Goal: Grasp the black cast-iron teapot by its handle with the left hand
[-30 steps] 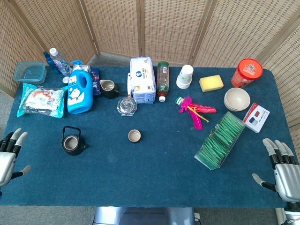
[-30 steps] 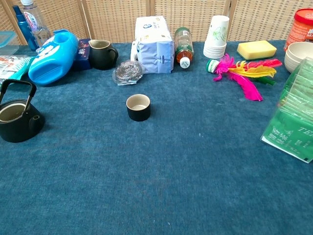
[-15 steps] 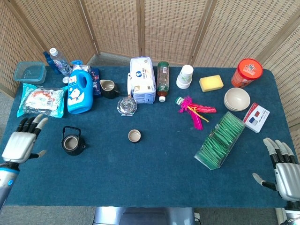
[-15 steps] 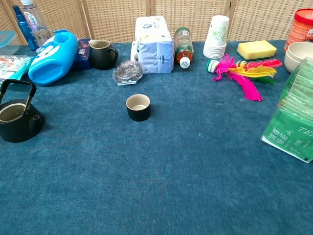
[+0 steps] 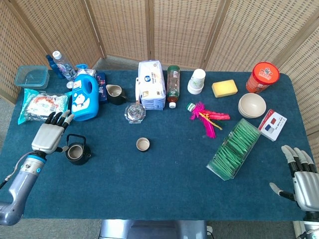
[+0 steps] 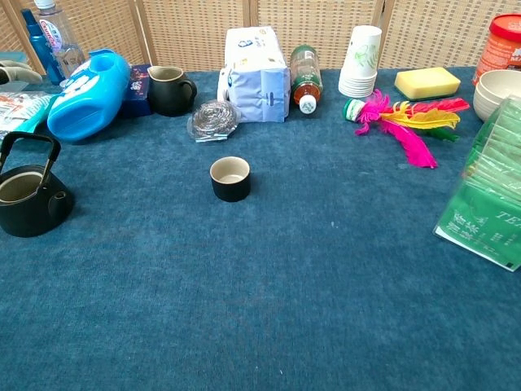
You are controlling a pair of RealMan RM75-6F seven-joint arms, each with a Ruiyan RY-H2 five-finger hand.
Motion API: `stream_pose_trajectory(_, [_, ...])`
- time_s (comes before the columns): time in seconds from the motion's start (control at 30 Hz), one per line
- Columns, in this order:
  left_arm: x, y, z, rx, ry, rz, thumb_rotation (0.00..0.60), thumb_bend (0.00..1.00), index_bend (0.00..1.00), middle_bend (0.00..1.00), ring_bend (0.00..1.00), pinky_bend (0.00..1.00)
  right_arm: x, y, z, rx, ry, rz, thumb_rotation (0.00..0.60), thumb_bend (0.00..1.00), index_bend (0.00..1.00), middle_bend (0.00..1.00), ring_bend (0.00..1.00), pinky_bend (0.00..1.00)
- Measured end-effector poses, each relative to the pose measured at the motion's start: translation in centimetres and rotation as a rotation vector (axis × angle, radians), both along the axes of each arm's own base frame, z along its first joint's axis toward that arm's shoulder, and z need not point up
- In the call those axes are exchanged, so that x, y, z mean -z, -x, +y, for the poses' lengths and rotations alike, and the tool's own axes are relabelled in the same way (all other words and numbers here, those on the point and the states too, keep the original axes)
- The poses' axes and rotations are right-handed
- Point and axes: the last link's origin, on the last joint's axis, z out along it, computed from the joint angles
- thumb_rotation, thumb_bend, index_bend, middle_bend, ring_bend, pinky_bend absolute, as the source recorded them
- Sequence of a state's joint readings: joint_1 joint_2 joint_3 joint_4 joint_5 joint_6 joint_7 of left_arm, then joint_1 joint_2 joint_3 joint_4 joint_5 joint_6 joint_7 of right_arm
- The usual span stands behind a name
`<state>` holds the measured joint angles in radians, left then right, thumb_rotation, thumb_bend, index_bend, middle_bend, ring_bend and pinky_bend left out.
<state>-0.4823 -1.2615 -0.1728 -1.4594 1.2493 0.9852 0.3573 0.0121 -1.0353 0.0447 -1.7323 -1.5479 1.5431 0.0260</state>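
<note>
The black cast-iron teapot (image 5: 78, 152) stands lidless on the blue cloth near the table's left edge, its hoop handle (image 5: 76, 138) upright. The chest view shows the same teapot (image 6: 29, 199) at its far left, handle (image 6: 28, 151) raised. My left hand (image 5: 50, 136) hovers just left of the teapot, fingers spread, holding nothing, apart from the handle. A sliver of a fingertip (image 6: 16, 73) shows at the chest view's left edge. My right hand (image 5: 302, 177) hovers open at the table's near right corner.
A blue detergent bottle (image 5: 84, 97) and a snack bag (image 5: 44, 106) lie just behind the left hand. A small black cup (image 5: 143, 144) sits right of the teapot. A green sachet box (image 5: 234, 148), bowl (image 5: 251, 105) and feather toy (image 5: 207, 117) occupy the right side.
My left hand has moved from the table's left edge forward, rightward and down, arriving beside the teapot. The right hand and all objects have stayed put.
</note>
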Motion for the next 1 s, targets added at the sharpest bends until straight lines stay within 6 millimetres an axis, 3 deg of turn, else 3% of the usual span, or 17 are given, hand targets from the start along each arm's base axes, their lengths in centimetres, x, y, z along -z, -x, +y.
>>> stream_pose_trajectory(0.43, [2.8, -2.9, 1.9, 0.000, 0.034, 0.003, 0.600, 0.06, 0.00, 0.00, 0.00, 0.03, 0.3, 0.0, 0.0, 0.000, -0.023, -0.003, 0.600, 0.00, 0.00, 0.00, 0.00, 0.00])
stream_pose_trajectory(0.73, [4.4, -4.4, 2.6, 0.019, 0.038, 0.087, 0.600, 0.16, 0.00, 0.00, 0.00, 0.04, 0.2, 0.3, -0.2, 0.013, -0.020, -0.004, 0.600, 0.00, 0.00, 0.00, 0.00, 0.00])
stream_pose_trajectory(0.87, [5.3, -4.7, 2.7, 0.005, 0.038, 0.155, 0.600, 0.17, 0.00, 0.00, 0.01, 0.13, 0.1, 0.2, -0.2, 0.012, -0.021, -0.012, 0.600, 0.00, 0.00, 0.00, 0.00, 0.00])
stream_pose_trajectory(1.0, [6.1, -5.2, 2.8, -0.005, 0.038, 0.160, 0.600, 0.26, 0.00, 0.02, 0.11, 0.27, 0.1, 0.2, -0.2, 0.010, -0.023, -0.016, 0.600, 0.00, 0.00, 0.00, 0.00, 0.00])
